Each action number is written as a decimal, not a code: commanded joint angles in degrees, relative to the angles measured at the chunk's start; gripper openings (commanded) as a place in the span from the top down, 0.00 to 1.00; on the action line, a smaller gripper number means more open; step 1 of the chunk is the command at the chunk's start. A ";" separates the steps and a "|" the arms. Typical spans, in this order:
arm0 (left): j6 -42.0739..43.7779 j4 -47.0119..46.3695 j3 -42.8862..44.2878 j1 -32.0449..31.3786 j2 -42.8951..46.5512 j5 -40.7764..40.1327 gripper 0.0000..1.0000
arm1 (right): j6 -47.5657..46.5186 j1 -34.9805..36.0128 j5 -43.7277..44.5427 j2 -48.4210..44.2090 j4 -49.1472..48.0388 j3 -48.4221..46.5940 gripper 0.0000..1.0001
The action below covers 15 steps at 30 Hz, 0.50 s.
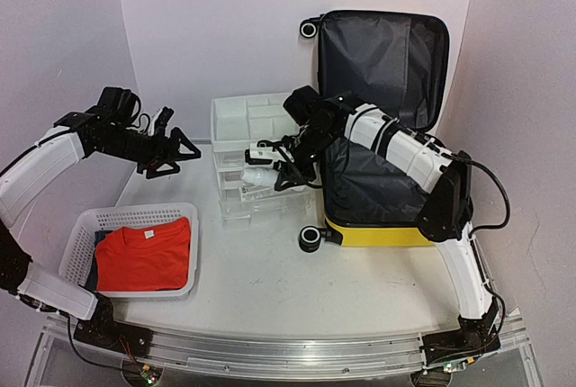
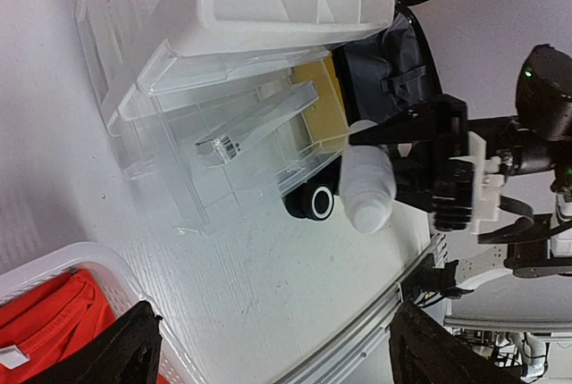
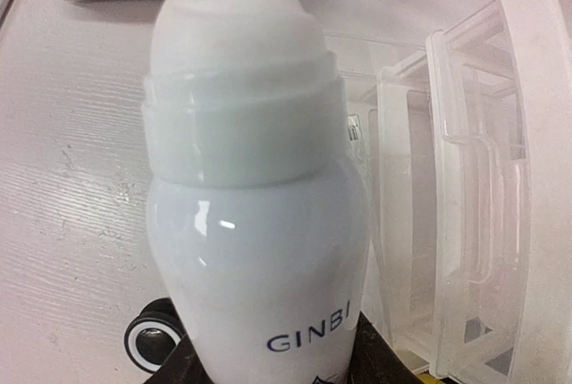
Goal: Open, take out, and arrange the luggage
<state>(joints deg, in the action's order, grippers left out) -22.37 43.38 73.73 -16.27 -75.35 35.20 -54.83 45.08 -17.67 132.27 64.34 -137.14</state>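
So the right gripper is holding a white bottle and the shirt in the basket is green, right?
No: the shirt in the basket is red, not green, as the top view shows. The right gripper does hold the white bottle.

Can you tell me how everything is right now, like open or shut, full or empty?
luggage: open, lid standing up.
drawer unit: a clear drawer pulled out.
basket: holds a folded orange shirt.
white bottle: cap on, held off the table.
right hand: shut on the white bottle.
left hand: open, empty.
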 commanded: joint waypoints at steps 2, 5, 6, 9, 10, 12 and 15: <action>-0.64 -4.80 -1.06 0.19 4.96 2.78 0.11 | -3.04 0.48 2.24 1.48 -3.71 -5.24 0.73; -2.01 -6.35 -2.96 0.17 5.92 2.77 0.11 | -4.14 0.53 4.02 3.31 -3.71 -6.02 0.73; -2.39 -6.77 -3.44 0.14 6.12 2.78 0.11 | -4.55 0.50 4.26 3.67 -3.76 -6.03 0.73; -3.04 -7.25 -4.31 0.14 6.18 2.85 0.11 | -5.17 0.48 5.26 4.51 -3.83 -5.41 0.68; -3.25 -7.35 -4.44 0.18 6.25 2.94 0.11 | -5.27 0.46 5.70 4.80 -3.99 -5.14 0.66; -3.44 -7.53 -4.65 0.19 6.42 2.95 0.11 | -4.97 0.53 6.65 5.52 -4.41 -5.08 0.53; -3.40 -7.52 -4.64 0.14 6.96 2.45 0.11 | -2.90 0.50 7.03 5.65 -5.90 -5.11 0.42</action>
<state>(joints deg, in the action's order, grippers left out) -25.36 38.83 68.90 -16.27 -70.30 36.99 -58.92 45.43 -11.73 137.69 63.29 -139.94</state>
